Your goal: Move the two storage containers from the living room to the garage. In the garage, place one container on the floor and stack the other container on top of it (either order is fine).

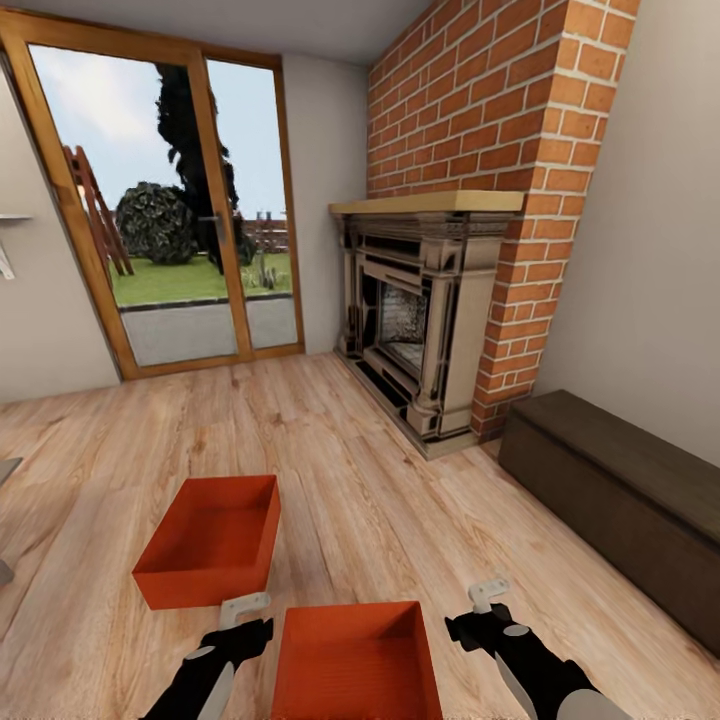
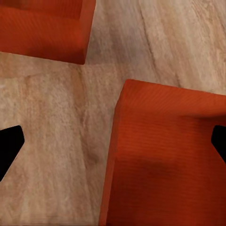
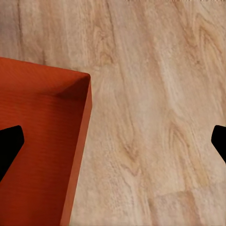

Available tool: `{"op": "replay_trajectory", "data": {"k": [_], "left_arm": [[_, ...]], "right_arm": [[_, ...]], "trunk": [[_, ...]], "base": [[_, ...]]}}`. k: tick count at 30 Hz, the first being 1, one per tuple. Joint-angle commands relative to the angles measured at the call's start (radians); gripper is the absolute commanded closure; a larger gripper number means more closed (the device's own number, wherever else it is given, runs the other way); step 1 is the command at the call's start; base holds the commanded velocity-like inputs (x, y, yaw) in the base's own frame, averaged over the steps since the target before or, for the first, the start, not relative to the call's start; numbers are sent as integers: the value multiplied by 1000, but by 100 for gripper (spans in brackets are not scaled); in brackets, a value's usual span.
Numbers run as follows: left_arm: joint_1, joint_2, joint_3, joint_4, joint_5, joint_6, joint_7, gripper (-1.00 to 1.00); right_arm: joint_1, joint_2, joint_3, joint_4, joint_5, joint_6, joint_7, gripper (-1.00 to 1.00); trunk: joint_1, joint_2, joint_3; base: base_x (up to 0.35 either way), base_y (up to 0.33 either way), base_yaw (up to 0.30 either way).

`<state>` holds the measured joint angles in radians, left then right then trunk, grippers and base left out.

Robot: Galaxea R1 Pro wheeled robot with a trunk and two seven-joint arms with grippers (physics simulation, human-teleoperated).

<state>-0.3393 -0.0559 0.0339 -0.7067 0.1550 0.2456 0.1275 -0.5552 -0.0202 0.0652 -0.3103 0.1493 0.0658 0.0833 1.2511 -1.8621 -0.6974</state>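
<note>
From the head view, 2 red-orange storage containers are seen on the light wood-plank floor [image 1: 400, 480] of the living room: the near container [image 1: 358, 662] lies at the lower edge of the view between the 2 arms, and the far container [image 1: 212, 540] sits just beyond it toward the left, apart from it and turned at a slight angle. The left gripper [image 1: 244, 607] is held just beside the near container's left wall, and the right gripper [image 1: 487, 594] is held off its right wall. A brick fireplace [image 1: 430, 320], a dark brown chest [image 1: 625, 500] along the right wall and a glazed door [image 1: 160, 200] are seen beyond. In the left wrist view, the left gripper's fingers [image 2: 9, 146] are spread wide, with a corner of the near container [image 2: 160, 160] and bare floor between them, the far container [image 2: 44, 26] lying further off. In the right wrist view, the right gripper's fingers [image 3: 9, 146] are likewise spread wide over a corner of the near container [image 3: 40, 141] and bare planks.
</note>
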Motion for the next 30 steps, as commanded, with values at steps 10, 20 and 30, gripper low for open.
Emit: {"op": "replay_trajectory", "data": {"k": [10, 20, 30], "left_arm": [[0, -1, 3, 0, 11, 7, 20, -100], [0, 0, 0, 40, 14, 4, 16, -100], [0, 0, 0, 43, 14, 3, 14, -100]], "right_arm": [[0, -1, 6, -1, 4, -35, -6, -100], [0, 0, 6, 0, 3, -37, -11, -100], [0, -1, 5, 0, 4, -37, -11, -100]], "trunk": [[38, -71, -49], [77, -141, -96], [115, -211, -144]], "base": [[0, 0, 0], [0, 0, 0], [0, 0, 0]]}}
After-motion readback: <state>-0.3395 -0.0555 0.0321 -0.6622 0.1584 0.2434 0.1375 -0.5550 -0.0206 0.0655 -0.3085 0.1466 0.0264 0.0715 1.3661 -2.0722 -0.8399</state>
